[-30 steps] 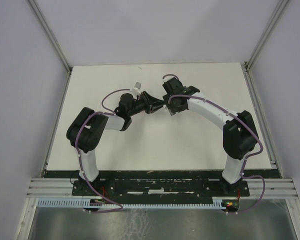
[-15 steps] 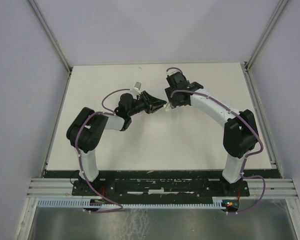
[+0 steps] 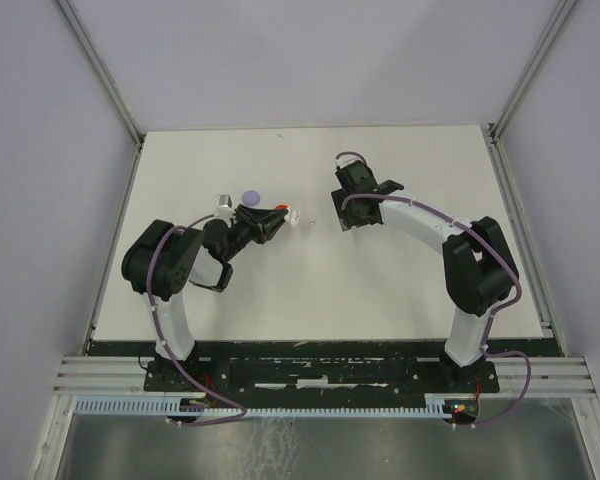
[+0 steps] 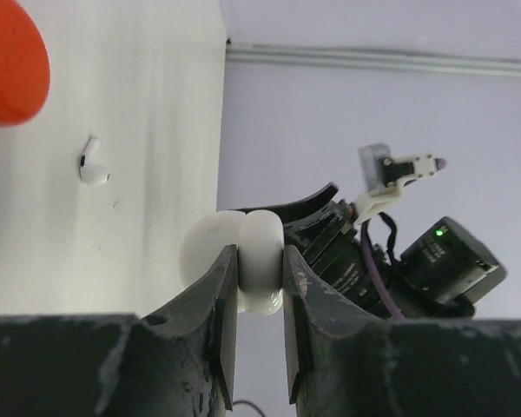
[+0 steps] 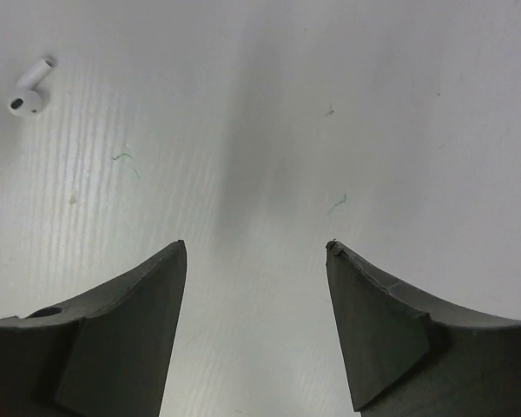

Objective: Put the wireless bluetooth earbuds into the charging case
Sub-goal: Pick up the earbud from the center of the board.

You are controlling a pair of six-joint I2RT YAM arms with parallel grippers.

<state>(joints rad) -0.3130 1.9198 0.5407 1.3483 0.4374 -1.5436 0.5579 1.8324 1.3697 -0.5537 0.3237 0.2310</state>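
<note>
My left gripper (image 4: 259, 254) is shut on a white rounded charging case (image 4: 204, 252), pinching one of its two lobes, with the case held out sideways. From above, this gripper (image 3: 278, 214) is left of the table's centre, the case (image 3: 291, 212) at its tip. One white earbud (image 4: 91, 163) lies on the table beyond the case. My right gripper (image 5: 256, 248) hangs open over bare table, and a white earbud (image 5: 28, 91) lies off to its upper left. Seen from above, that earbud (image 3: 313, 218) lies between the two grippers, left of the right gripper (image 3: 338, 220).
A red rounded piece (image 4: 9, 61) sits close to the left gripper. A lavender disc (image 3: 251, 196) lies just behind the left arm. Grey walls enclose the white table (image 3: 400, 290) on three sides.
The left arm has drawn back to the left with the case, uncovering the lavender disc. The right gripper has stayed over about the same spot, and its jaws have narrowed slightly.
</note>
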